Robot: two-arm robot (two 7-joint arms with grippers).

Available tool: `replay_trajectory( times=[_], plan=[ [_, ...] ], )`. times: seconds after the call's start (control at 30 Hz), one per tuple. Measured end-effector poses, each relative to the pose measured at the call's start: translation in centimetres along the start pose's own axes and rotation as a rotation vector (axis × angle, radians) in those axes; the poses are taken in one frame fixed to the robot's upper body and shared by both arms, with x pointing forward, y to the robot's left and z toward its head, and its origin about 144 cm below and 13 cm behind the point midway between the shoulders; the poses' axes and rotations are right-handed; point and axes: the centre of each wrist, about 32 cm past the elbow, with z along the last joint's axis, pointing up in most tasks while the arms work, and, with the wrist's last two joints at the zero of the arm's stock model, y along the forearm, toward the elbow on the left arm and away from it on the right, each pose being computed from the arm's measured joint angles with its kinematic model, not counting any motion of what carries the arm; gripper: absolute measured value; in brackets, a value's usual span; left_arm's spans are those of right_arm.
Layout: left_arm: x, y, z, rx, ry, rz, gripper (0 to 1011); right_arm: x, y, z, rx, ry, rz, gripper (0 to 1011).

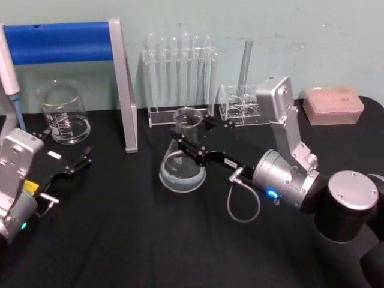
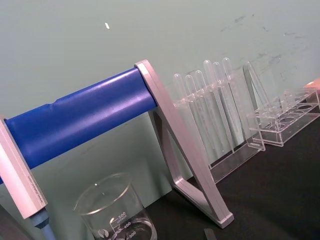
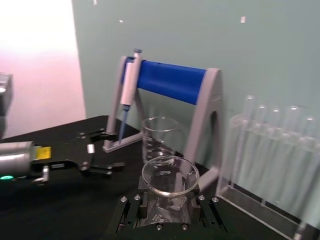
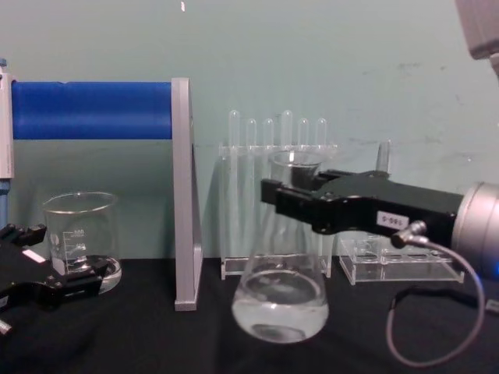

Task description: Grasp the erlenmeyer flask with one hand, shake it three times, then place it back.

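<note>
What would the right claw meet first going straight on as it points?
The right claw is shut on the erlenmeyer flask. Beyond it the beaker looks dead ahead, but the stand's grey leg sits nearer, beside that line, and may touch first; depth is unclear. The left claw lies open near the beaker.

The beaker (image 2: 112, 210) bears graduation numbers 500, 400 and 300.

Erlenmeyer flask (image 4: 281, 300) neck behind jaws

We see even, bright light: the stand (image 4: 182, 195) casts a soft shadow on the wall (image 4: 351, 62), the flask (image 4: 281, 304) glints, and glare whitens the right wrist view's background.
</note>
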Motion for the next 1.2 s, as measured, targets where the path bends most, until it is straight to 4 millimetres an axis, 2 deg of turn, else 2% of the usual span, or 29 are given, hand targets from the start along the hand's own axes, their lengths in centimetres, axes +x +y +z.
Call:
replay_trajectory(
  times=[0.33, 0.53, 0.9, 1.2],
  plan=[
    [0.0, 0.0, 0.0, 0.0, 0.0, 0.0, 1001, -1.3, 0.4, -0.1, -0.006, -0.001, 0.076, 456],
    [0.0, 0.0, 0.0, 0.0, 0.0, 0.0, 1001, -1.3, 0.4, -0.1, -0.004, -0.004, 0.078, 456],
    [0.0, 0.0, 0.0, 0.0, 0.0, 0.0, 1001, 0.7, -0.6, 0.2, 0.009, -0.023, -0.041, 456],
    [0.0, 0.0, 0.0, 0.0, 0.0, 0.0, 1001, 3.2, -1.9, 0.1, 0.01, -0.033, -0.187, 456]
  ],
)
